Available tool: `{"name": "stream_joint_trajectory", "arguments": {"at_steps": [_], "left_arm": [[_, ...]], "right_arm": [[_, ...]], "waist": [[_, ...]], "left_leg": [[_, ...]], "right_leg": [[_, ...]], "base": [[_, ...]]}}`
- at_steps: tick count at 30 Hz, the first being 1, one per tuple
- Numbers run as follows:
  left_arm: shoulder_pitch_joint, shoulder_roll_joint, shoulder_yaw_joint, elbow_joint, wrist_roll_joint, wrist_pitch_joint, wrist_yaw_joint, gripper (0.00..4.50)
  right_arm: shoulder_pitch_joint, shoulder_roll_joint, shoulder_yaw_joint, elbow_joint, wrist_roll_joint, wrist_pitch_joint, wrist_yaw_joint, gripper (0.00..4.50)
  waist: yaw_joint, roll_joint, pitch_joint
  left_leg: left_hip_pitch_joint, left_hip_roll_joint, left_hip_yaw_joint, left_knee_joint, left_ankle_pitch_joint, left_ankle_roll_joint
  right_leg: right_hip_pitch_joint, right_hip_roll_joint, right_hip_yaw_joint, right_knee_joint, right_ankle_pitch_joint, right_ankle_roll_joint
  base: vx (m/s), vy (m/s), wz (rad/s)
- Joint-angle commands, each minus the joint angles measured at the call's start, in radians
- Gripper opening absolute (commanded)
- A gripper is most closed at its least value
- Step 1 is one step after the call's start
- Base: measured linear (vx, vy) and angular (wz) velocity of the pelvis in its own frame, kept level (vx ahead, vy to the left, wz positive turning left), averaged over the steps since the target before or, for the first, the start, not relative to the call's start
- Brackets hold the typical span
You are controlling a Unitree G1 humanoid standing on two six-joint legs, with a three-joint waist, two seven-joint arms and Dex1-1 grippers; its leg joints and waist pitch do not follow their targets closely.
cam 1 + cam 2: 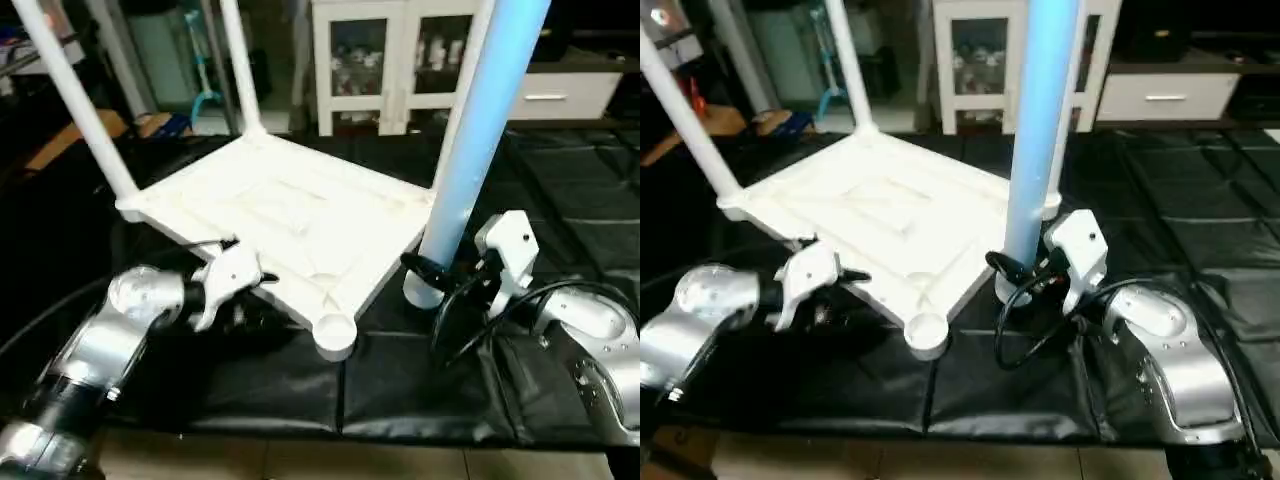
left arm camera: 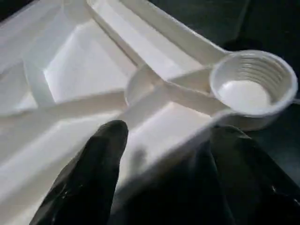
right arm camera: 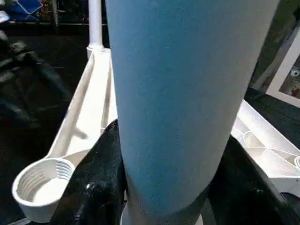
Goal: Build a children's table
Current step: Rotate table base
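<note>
Lying upside down on a black mat [image 1: 420, 390], the white tabletop [image 1: 290, 225] shows its ribbed underside, with one corner pointing toward the robot. That near corner carries an empty round socket [image 1: 335, 335] with thread rings inside; it slightly overhangs the mat's dark surface. Three legs already stand in sockets: one at the left corner, one at the far corner and one at the right corner, all cut off by the top of the head views, so their upper ends cannot be seen.

The right gripper [image 1: 440, 272] is closed around a fourth leg [image 1: 480, 120], which stands upright beside the tabletop's near-right edge; its black fingers [image 3: 93, 183] press against both sides of the tube. The leg's foot is in no socket; it shows below the fingers, over the mat. Its upper end also runs out of view.

The left gripper [image 1: 250, 285] sits at the near-left edge of the tabletop, a little left of the empty socket. Its jaws stand apart and hold nothing; one finger [image 2: 89, 173] lies over the rim, the other below the edge, blurred.

Behind the mat stands a white cabinet [image 1: 370, 65] with glass doors, well apart from the work. Bare mat lies open to the right and near side.
</note>
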Motion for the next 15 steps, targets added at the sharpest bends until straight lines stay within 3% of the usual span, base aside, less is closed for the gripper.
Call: {"name": "stream_joint_trajectory", "arguments": {"at_steps": [1,2,3,5,7,10,13,15], "left_arm": [[-0.055,0.005,-0.062,0.081,0.065,-0.068,-0.038,3.19],[-0.063,0.006,-0.074,0.095,0.077,-0.079,-0.047,3.19],[-0.066,0.007,-0.079,0.101,0.083,-0.083,-0.051,3.19],[-0.096,0.02,-0.129,0.16,0.139,-0.127,-0.085,3.19],[-0.122,0.03,-0.164,0.204,0.184,-0.158,-0.098,3.19],[-0.169,0.031,-0.197,0.279,0.242,-0.211,-0.082,3.19],[-0.193,0.017,-0.201,0.322,0.258,-0.242,-0.057,3.19],[-0.211,0.004,-0.207,0.358,0.269,-0.266,-0.04,3.19]], "right_arm": [[-0.001,-0.011,0.003,-0.041,0.008,0.004,0.004,1.86],[0.0,-0.011,0.002,-0.043,0.009,0.005,0.005,1.86],[0.001,-0.011,0.002,-0.044,0.009,0.005,0.006,1.86],[0.006,-0.017,0.002,-0.051,0.008,0.006,0.012,1.86],[0.009,-0.021,0.001,-0.053,0.007,0.006,0.015,1.86],[0.011,-0.023,0.0,-0.055,0.007,0.008,0.014,1.86],[0.013,-0.023,0.002,-0.059,0.006,0.008,0.012,1.86],[0.017,-0.022,0.005,-0.065,0.006,0.01,0.01,1.86]], "waist": [[-0.006,-0.01,-0.044],[-0.009,-0.015,-0.046],[-0.01,-0.009,-0.046],[-0.018,-0.012,-0.048],[-0.019,-0.004,-0.052],[-0.021,-0.011,-0.053],[-0.019,-0.013,-0.055],[-0.018,-0.011,-0.058]], "left_leg": [[0.037,0.08,-0.042,-0.12,-0.568,-0.084],[0.038,0.081,-0.041,-0.119,-0.576,-0.084],[0.036,0.082,-0.042,-0.12,-0.571,-0.082],[0.027,0.084,-0.041,-0.123,-0.542,-0.069],[0.022,0.085,-0.041,-0.124,-0.494,-0.056],[0.029,0.086,-0.033,-0.117,-0.478,-0.031],[0.023,0.088,-0.029,-0.114,-0.425,-0.002],[0.023,0.09,-0.026,-0.111,-0.381,0.017]], "right_leg": [[-0.014,-0.037,0.006,-0.1,-0.343,-0.172],[-0.013,-0.04,0.006,-0.099,-0.352,-0.171],[-0.01,-0.043,0.006,-0.098,-0.343,-0.174],[-0.005,-0.042,0.005,-0.096,-0.302,-0.175],[0.002,-0.042,0.003,-0.089,-0.219,-0.192],[-0.004,-0.044,0.003,-0.094,-0.196,-0.211],[0.001,-0.047,0.002,-0.091,-0.172,-0.233],[0.004,-0.046,0.0,-0.086,-0.105,-0.252]], "base": [[0.0,0.0,0.0],[0.0,0.0,0.0],[0.0,0.0,0.0],[0.0,0.0,0.0],[0.0,0.0,0.0],[0.0,0.0,0.0],[0.0,0.0,0.0],[0.027,-0.005,-0.01]]}}
